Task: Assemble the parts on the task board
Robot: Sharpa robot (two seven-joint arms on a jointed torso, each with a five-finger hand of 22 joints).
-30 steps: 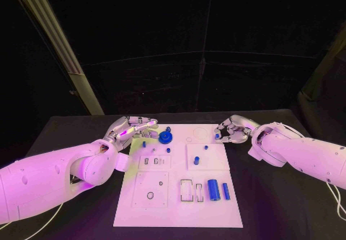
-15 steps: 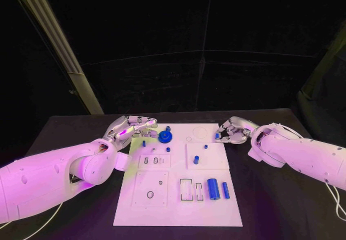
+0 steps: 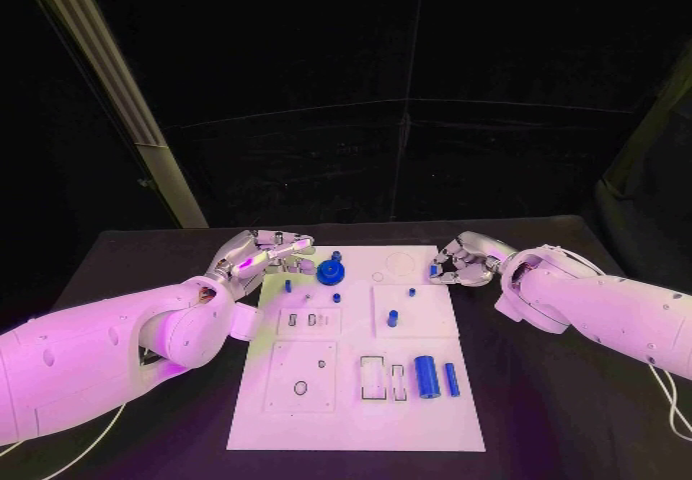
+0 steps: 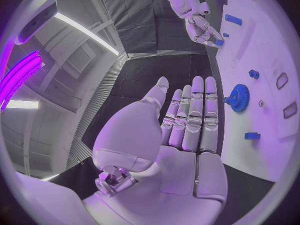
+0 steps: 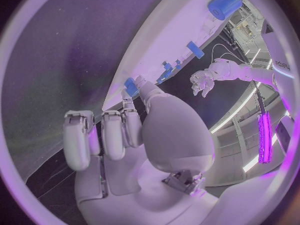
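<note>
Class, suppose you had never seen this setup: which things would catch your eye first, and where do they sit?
The white task board lies mid-table, dotted with blue parts: a blue gear near its far end and a blue cylinder towards its near right. The left hand hovers by the board's far left corner with fingers apart, holding nothing. The right hand, at the far right edge, pinches a small blue part.

Left silver hand (image 3: pixel 264 253) flat, fingers spread, holds nothing, at far left corner of white task board (image 3: pixel 346 420). Round blue gear (image 3: pixel 332 272) stands just past its fingertips, blocks way. Right silver hand (image 3: pixel 459 260) pinches small blue piece (image 3: pixel 434 270) at board's far right edge. Gear on board between hands. Black table (image 3: pixel 548 420) bare beside right arm.
</note>
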